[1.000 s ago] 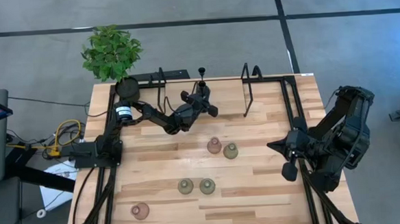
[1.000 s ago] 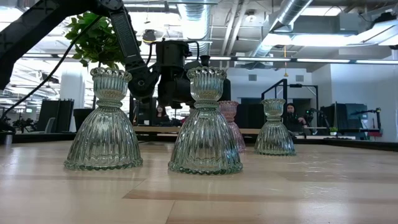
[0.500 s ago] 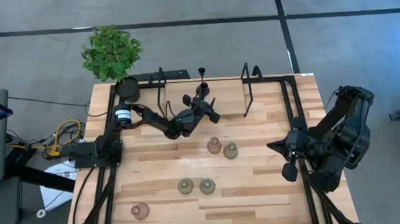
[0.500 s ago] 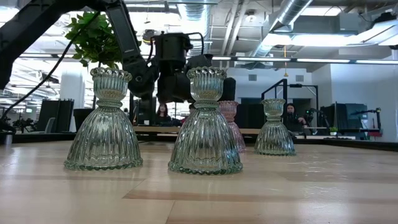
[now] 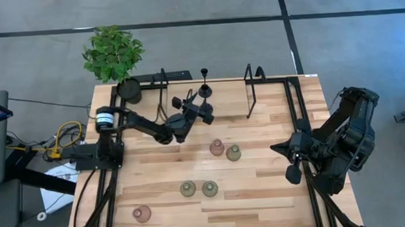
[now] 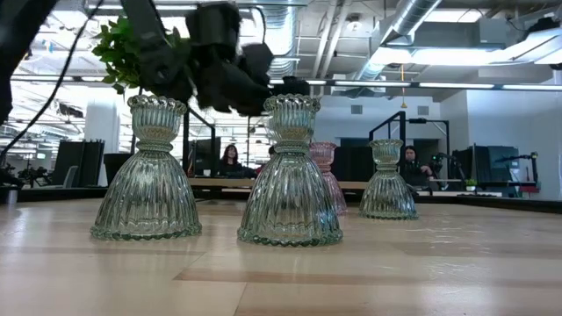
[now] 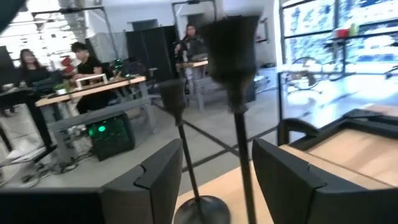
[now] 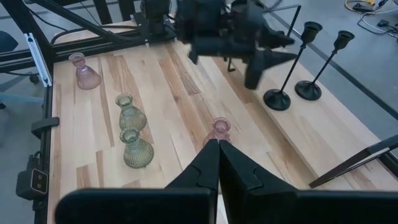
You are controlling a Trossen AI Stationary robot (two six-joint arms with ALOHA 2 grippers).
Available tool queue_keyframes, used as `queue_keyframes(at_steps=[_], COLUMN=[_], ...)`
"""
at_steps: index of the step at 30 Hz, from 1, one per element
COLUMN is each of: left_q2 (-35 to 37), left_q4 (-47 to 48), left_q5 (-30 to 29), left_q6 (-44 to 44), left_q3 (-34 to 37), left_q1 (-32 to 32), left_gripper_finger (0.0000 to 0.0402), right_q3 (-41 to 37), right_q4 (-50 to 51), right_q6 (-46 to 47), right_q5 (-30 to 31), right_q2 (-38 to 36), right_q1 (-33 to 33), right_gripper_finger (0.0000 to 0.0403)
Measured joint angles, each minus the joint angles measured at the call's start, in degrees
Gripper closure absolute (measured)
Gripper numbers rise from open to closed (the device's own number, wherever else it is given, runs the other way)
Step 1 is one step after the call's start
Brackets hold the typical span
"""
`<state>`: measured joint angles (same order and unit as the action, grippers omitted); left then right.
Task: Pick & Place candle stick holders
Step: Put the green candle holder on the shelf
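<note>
left gripper [image 5: 204,110] released, raised just beside two black candle stick holders [image 8: 278,98], not touching them

arms: 2, dark, jointed | left arm [image 5: 130,119]: white-banded joint

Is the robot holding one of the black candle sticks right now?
No, in the right wrist view both black candle sticks stand on the table on their round bases, and the left gripper hangs open beside them.
</note>
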<state>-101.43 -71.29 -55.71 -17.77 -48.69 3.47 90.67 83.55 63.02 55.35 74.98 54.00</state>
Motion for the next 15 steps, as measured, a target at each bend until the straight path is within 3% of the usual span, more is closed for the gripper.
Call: queue_keyframes(at_steps=[7,15], left_q2=[8.81,17.36], left_q4=[0.18,0.62], left_q5=[0.88,1.10], left_q6=[3.12,5.17], left_q3=[6.49,11.42], left_q1=[-5.90,-16.80], left_gripper_finger=[0.0209,0.0209], right_q3=[0.00,0.00], right_q4=[0.05,0.11], right_q6=[-0.59,-0.61], right_q5=[0.15,0.15], right_q2=[0.00,0.00], right_q1=[0.00,0.00], right_gripper_finger=[0.0403,0.0403])
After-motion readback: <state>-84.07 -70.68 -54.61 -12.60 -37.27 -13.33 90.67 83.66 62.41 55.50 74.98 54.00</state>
